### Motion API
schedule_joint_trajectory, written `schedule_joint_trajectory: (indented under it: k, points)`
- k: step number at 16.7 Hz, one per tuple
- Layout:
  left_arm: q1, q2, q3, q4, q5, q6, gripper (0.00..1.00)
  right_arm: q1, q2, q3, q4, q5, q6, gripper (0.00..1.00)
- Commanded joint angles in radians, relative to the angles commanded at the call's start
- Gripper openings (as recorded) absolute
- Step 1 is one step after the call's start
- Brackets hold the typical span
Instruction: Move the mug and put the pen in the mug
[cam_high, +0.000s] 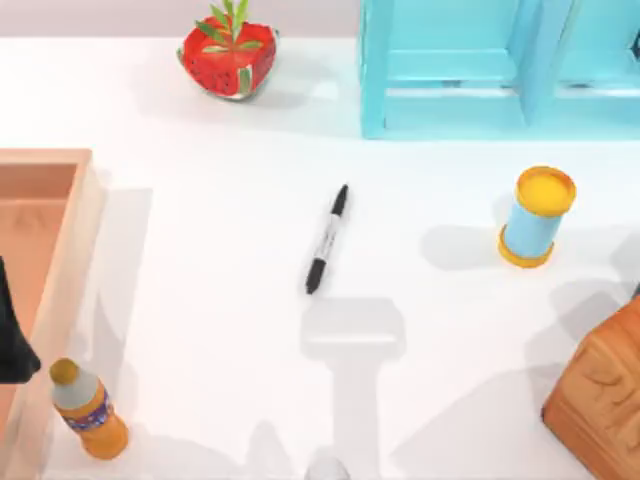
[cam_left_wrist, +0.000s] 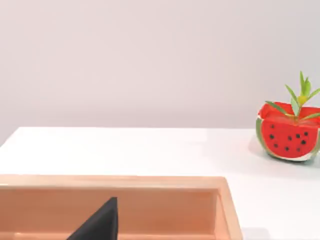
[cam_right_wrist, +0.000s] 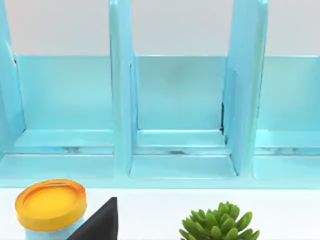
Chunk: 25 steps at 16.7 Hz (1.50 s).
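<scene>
While the pen (cam_high: 327, 240) lies flat near the middle of the white table (cam_high: 200, 300), tilted with one end toward the far side, you've got nothing held yet. The mug is hard to make out; a small pale rounded thing (cam_high: 327, 470) sits at the near edge in the top view, too cut off to call. The left claw (cam_high: 12, 340) is a dark shape over the wooden tray (cam_high: 60, 260) at the table's left; can't tell how far its fingers are parted, nor what the right claw is doing, a dark tip (cam_right_wrist: 97, 222) shows in the right wrist view and little else. The pen looks light, stiff, smooth plastic, black with a pale label band in the middle; likely to roll or skid, so pinch it across the barrel at the band, square to its length. Other stuff: a glossy watermelon-shaped planter (cam_high: 228, 55) at the far left, a light-blue shelf unit (cam_high: 450, 70) at the far right, a light-blue cylinder with yellow ends (cam_high: 538, 215), an orange bottle (cam_high: 88, 408), a carved wooden block (cam_high: 600, 395), a small green succulent (cam_right_wrist: 217, 222).
</scene>
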Motion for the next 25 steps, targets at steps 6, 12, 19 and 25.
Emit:
schedule_joint_trajectory:
  k: [6, 12, 19, 25]
  points:
    - [0.016, 0.106, 0.099, -0.09, 0.0, 0.016, 1.0, 0.0, 0.0, 0.0, 0.0, 0.0, 0.0, 1.0]
    - [0.074, 0.541, 0.476, -0.419, -0.002, 0.077, 1.0, 0.0, 0.0, 0.0, 0.0, 0.0, 0.0, 1.0]
    - [0.158, 1.211, 1.033, -0.9, -0.005, 0.165, 1.0, 0.0, 0.0, 0.0, 0.0, 0.0, 0.0, 1.0]
    - [0.209, 1.657, 1.395, -1.206, -0.004, 0.224, 1.0, 0.0, 0.0, 0.0, 0.0, 0.0, 0.0, 1.0]
